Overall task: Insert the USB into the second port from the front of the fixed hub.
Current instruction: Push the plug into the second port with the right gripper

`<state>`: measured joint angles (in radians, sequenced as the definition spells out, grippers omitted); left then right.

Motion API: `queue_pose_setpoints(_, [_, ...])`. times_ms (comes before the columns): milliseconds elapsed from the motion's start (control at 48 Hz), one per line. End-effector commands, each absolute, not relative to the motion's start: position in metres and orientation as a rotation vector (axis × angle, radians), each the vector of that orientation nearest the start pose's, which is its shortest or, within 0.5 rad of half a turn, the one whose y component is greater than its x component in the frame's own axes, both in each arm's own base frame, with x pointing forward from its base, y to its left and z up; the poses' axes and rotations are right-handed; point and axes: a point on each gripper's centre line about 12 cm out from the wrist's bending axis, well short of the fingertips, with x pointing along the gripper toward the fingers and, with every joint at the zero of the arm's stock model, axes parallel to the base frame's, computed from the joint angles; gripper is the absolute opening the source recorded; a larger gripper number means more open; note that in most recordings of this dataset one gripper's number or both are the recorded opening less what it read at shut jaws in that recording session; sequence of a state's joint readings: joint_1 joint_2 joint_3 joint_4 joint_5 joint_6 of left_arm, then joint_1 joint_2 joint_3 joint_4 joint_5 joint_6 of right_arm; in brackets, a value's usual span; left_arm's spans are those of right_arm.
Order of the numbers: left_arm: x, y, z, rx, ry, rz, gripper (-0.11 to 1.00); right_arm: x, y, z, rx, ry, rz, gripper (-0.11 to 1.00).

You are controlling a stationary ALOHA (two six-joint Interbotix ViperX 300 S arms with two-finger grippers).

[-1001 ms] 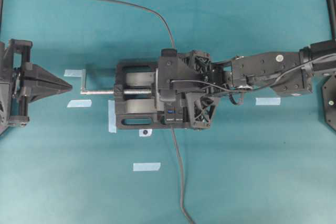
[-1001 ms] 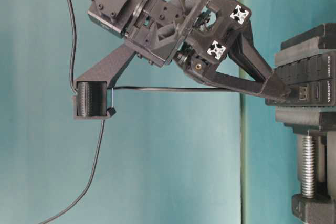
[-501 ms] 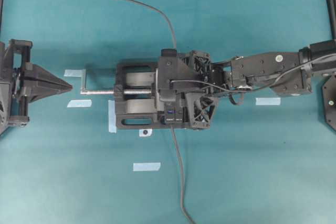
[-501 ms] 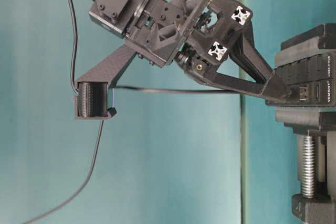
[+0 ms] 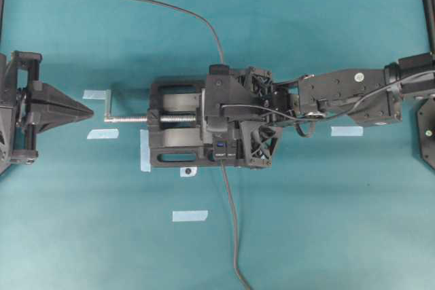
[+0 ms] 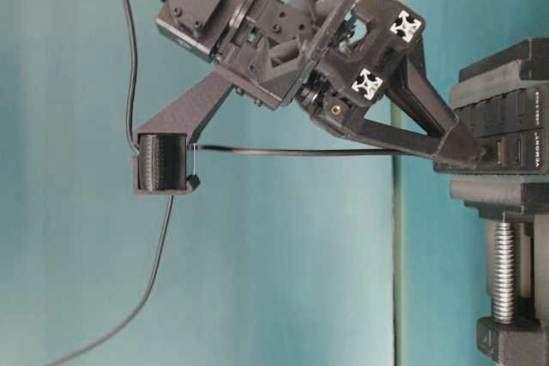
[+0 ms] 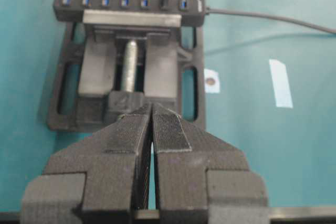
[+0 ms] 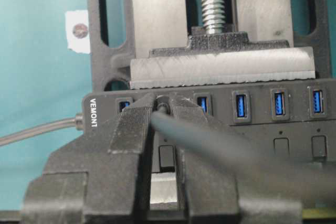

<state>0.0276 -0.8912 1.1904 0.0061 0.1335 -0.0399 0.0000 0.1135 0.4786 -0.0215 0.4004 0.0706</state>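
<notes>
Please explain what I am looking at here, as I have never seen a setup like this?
These are four views of one moment: from overhead, from table level, and from a camera on each arm's wrist. Two robot arms face each other across a teal table. A black vise clamps a USB hub with blue ports. The right tool is shut on a small USB plug, pressing it at the hub's second port. The left tool waits aside, shut and empty.
</notes>
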Motion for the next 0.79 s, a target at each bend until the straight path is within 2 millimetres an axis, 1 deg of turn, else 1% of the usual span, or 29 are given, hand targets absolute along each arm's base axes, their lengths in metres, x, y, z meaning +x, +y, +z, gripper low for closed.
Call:
queue_pose_setpoints(0, [0.2000,0.0062,0.2281,-0.041,0.420,0.038,0.00,0.4038,0.0009,0.1515,0.047,1.001,-0.032,0.09])
queue_pose_setpoints(772, [0.2002,0.0063,0.2287,-0.040,0.418,0.038,0.00,0.4044,0.0009,0.1477,0.046,1.010,-0.032,0.09])
